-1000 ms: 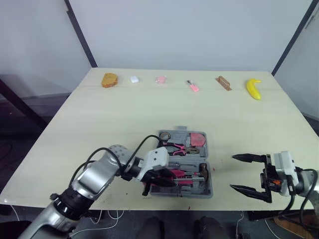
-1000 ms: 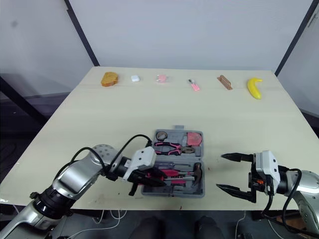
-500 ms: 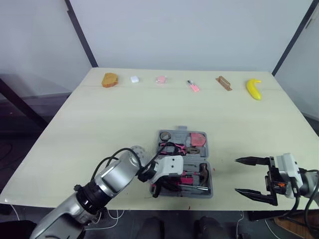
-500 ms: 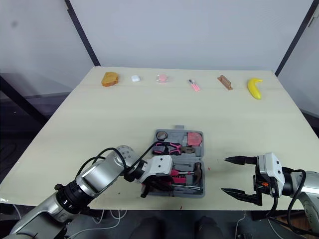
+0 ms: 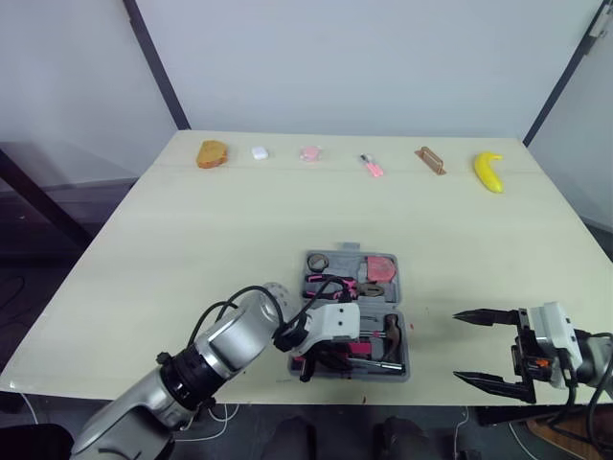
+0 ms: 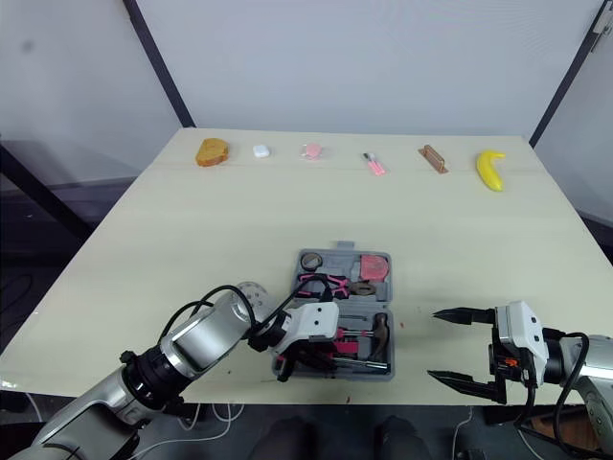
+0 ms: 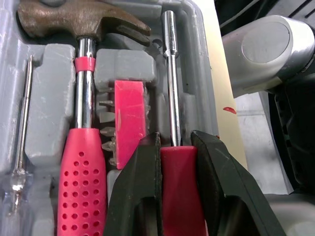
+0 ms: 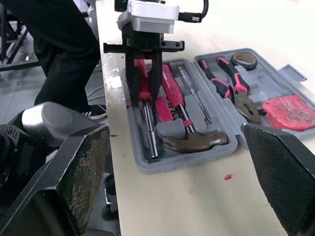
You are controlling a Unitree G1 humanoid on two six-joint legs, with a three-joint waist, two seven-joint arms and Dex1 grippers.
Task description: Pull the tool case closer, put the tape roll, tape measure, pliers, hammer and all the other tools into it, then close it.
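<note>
While the red-handled steel driver (image 7: pixel 178 179) sits at the near slot of the open grey plastic tool case (image 7: pixel 205 83), its handle is pinched by the left gripper (image 7: pixel 176 142). It is judged stiff and light; the handle is preferred over the slick shaft. The right gripper (image 5: pixel 456 345) is held spread, right of the case.

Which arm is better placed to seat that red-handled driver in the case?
Left. The left gripper is shut on the red-handled driver, inside the tool case; the right gripper hangs open, apart from it.
</note>
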